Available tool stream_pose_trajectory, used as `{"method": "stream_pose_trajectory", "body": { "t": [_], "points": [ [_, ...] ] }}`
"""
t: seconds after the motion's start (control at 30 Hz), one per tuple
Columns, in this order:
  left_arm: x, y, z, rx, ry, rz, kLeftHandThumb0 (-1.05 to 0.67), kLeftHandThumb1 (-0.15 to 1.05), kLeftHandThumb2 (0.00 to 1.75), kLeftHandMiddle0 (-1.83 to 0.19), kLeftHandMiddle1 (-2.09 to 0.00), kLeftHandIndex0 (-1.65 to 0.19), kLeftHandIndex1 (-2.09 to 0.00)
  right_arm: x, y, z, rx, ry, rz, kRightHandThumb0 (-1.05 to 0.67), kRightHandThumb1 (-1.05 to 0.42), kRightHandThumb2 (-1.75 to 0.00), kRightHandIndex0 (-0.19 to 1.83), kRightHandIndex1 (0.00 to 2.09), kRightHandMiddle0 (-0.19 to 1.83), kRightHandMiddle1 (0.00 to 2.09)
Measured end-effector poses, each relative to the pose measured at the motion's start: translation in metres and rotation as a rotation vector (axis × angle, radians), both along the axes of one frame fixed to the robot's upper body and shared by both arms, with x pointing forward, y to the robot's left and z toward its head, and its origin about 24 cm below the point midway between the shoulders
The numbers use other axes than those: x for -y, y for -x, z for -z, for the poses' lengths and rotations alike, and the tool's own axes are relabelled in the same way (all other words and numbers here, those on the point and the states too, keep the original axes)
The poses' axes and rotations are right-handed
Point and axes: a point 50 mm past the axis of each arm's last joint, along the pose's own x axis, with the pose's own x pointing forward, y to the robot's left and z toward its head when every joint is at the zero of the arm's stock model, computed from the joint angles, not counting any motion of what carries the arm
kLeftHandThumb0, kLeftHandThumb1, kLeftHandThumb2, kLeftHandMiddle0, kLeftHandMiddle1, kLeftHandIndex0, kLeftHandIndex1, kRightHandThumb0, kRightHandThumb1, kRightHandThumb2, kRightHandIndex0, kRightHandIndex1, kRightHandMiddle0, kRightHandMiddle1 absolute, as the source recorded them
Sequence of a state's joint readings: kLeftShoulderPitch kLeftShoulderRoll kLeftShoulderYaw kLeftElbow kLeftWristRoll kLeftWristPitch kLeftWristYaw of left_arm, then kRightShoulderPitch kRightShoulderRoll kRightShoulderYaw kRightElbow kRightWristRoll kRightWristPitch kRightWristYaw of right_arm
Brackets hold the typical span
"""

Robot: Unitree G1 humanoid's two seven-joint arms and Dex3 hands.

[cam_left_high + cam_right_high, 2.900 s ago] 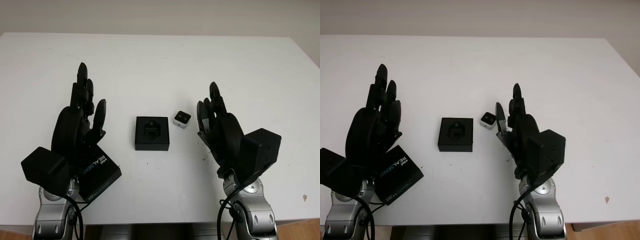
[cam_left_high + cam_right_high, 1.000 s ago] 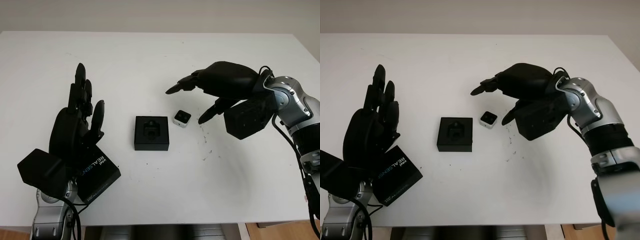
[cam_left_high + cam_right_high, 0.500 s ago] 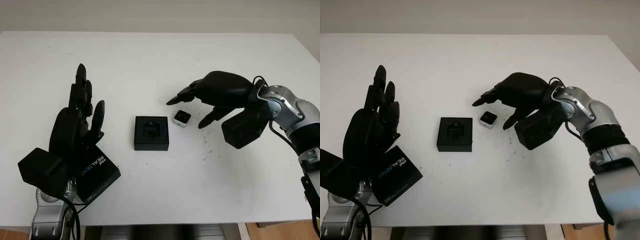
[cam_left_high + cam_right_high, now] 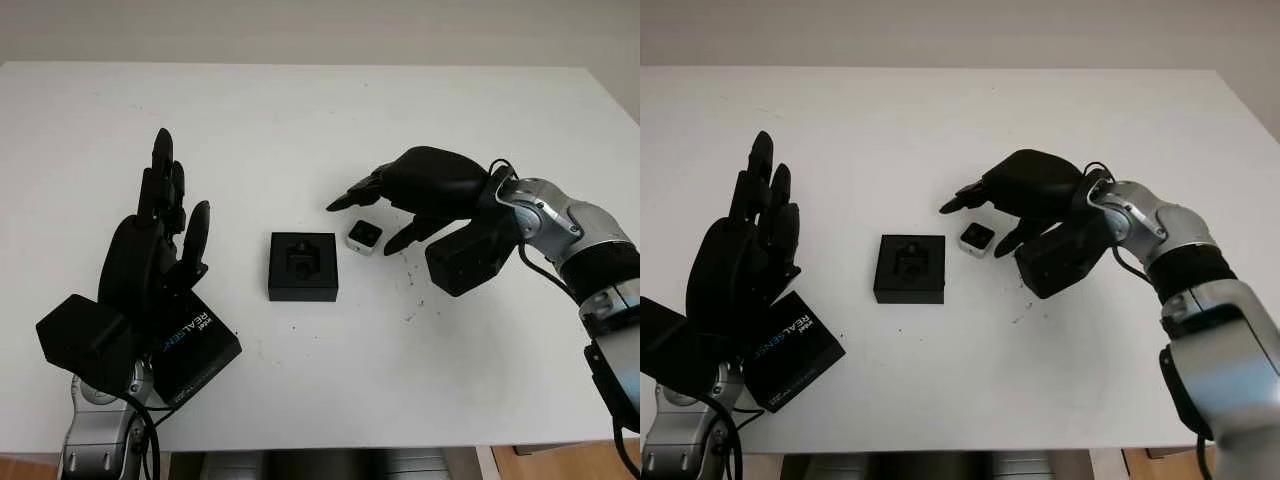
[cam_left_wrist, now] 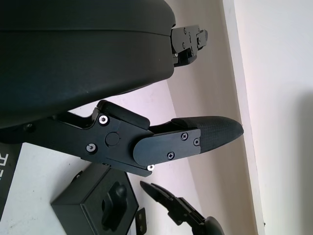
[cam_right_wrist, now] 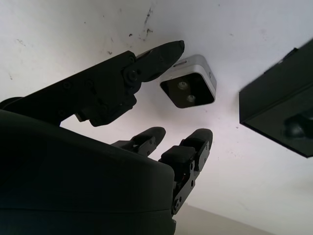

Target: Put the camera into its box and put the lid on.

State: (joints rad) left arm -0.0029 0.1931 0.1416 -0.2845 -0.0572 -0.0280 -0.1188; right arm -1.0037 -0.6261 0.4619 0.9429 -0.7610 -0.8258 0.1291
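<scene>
Camera (image 6: 189, 87): silvery metal shell, glossy dark face. Box (image 4: 303, 266): matt black.

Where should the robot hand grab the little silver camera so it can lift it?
Probably by its two short silver sides, coming down from above. The camera lies flat on the table with its dark lens face up, so only its sides are free. The right hand hovers open over it, thumb on one side, fingers on the other. The box stands close beside.

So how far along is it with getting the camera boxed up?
Nothing is finished yet. The camera sits on the table beside the open box. The right hand is open around the camera, not gripping it. The left hand is open above the lid. Grasping, placing and lidding remain.
</scene>
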Motion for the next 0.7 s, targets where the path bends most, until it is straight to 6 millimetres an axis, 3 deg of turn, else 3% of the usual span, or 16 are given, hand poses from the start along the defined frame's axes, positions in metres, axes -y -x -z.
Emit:
{"method": "stream_pose_trajectory", "body": {
  "t": [0.7],
  "points": [
    [-0.001, 0.0, 0.0, -0.003, 0.005, -0.007, -0.7, 1.05, 0.58, 0.15, -0.06, 0.15, -0.06, 0.003, -0.003, 0.013, 0.027, 0.056, 0.018, -0.36, -0.81, -0.06, 0.56, 0.19, 0.56, 0.21]
  ]
}}
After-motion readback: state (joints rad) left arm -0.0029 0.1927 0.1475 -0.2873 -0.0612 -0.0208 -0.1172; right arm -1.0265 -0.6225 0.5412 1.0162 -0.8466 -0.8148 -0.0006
